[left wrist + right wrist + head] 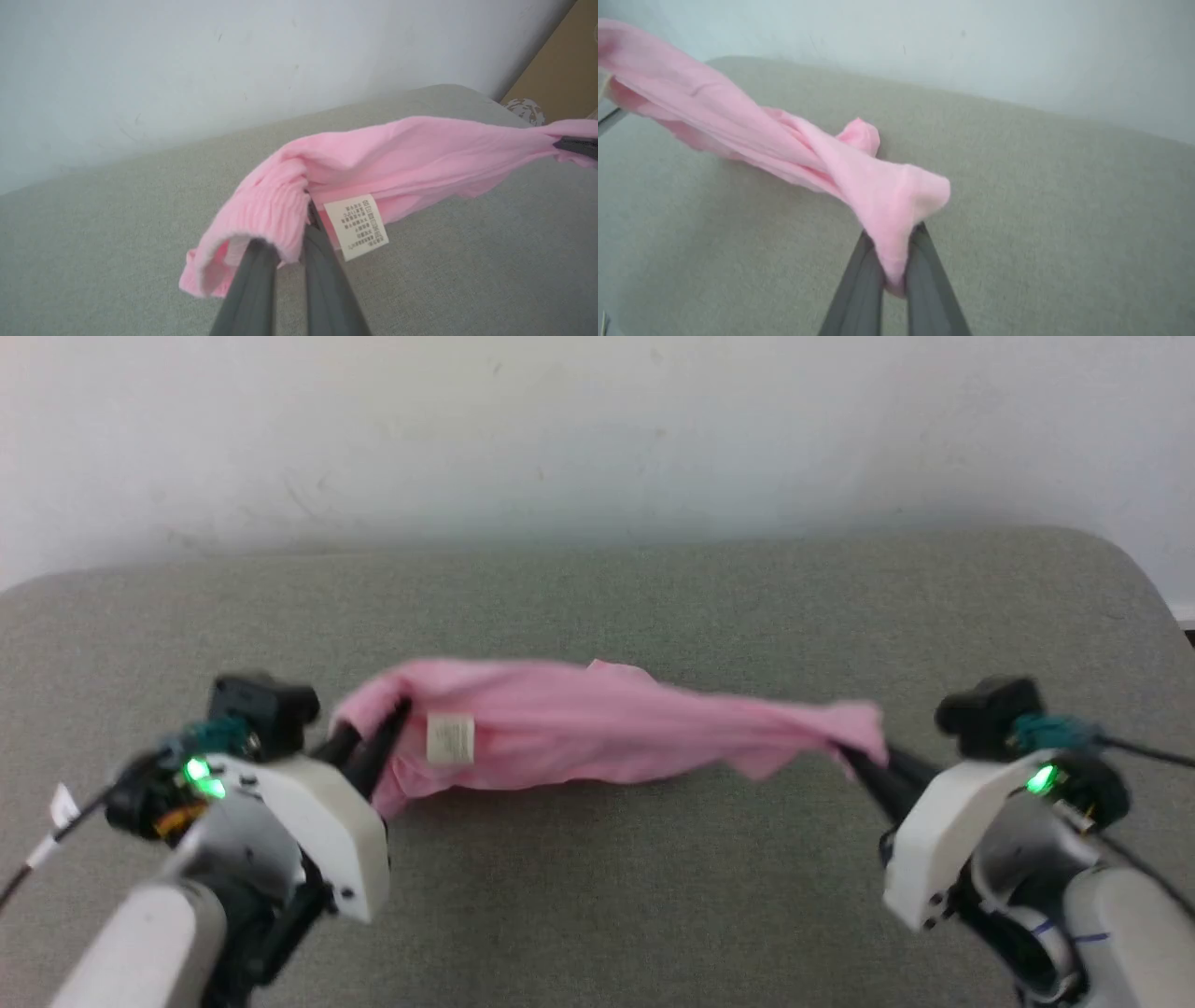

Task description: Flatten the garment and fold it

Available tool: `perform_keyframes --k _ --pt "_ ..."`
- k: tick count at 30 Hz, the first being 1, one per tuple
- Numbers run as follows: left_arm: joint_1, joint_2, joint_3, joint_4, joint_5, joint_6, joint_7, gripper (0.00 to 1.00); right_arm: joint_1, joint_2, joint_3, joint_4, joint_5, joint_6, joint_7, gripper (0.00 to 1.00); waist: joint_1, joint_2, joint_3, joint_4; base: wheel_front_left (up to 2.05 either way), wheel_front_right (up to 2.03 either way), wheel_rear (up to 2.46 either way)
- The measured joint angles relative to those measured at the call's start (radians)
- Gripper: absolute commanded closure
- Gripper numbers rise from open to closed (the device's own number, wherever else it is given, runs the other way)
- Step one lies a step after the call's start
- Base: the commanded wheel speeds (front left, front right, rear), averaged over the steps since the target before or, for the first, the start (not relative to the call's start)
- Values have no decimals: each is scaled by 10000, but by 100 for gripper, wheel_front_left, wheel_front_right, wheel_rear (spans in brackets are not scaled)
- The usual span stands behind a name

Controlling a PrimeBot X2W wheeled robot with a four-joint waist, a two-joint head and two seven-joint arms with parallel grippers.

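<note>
1. We find the garment (597, 728) stretched left to right between the two grippers, over the middle of the grey-green bench (597, 896). It is bunched into a loose, wrinkled band and is not spread flat.
2. The left gripper (383, 733) holds the garment's left end. In the left wrist view its two dark fingers (252, 284) run up into the ribbed, gathered hem. One finger lies inside the open hem and the other outside it, so they are clamped on that edge.
3. The right gripper (854, 761) holds the right end. In the right wrist view its fingers (929, 284) are closed together on a narrow pinch of cloth, which bulges just above the tips.
4. A white care label (450, 738) hangs on the near face of the garment, just beside the left gripper's fingers. Its print is too small to read.
5. The cloth sags slightly at mid-span and casts a shadow on the bench below. We cannot tell whether its lowest folds touch the bench.
6. A pale wall (597, 429) rises behind the bench's far edge.
7. A green light (198, 772) is lit on the left wrist, and another shows on the right wrist.
</note>
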Motion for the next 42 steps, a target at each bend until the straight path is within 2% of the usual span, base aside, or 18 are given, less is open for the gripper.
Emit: perform_keyframes --k 5,9,14,21,26,33,38,42 --pt "-1620 155 178 -311 293 -138 127 100 -896 61 -928 -1624 -407 2 -123 100 -3 0 -218 -25 0 0 0" --pt "-3338 -222 272 629 194 -221 127 100 -2419 109 -1239 -1488 -395 4 102 100 -1 0 9 -49 0 0 0" --pt "-5640 -807 353 2826 234 -399 -583 100 -4898 82 -1193 10 -558 17 -326 100 1 0 683 -81 0 0 0" --pt "-8403 -1524 416 5914 920 -451 -2907 100 -8301 568 -1032 2646 -978 25 -2640 100 4 0 1938 -237 0 0 0" --pt "-9928 -1893 533 7891 1243 -426 -4652 100 -9760 970 -961 4345 -1319 27 -4142 100 4 0 2694 -359 0 0 0" --pt "-10173 -2424 652 10473 1139 -456 -6303 100 -10010 1499 -430 6934 -1264 21 -5269 100 3 0 3237 -548 0 0 0" --pt "-9686 -2763 708 12044 838 -894 -6801 100 -9317 1636 479 8379 -780 13 -5781 100 0 0 3177 -521 0 0 0" --pt "-8592 -3154 750 12817 487 -1177 -6997 100 -8058 1655 1271 8934 -265 13 -6117 100 -1 0 2888 -439 0 0 0"
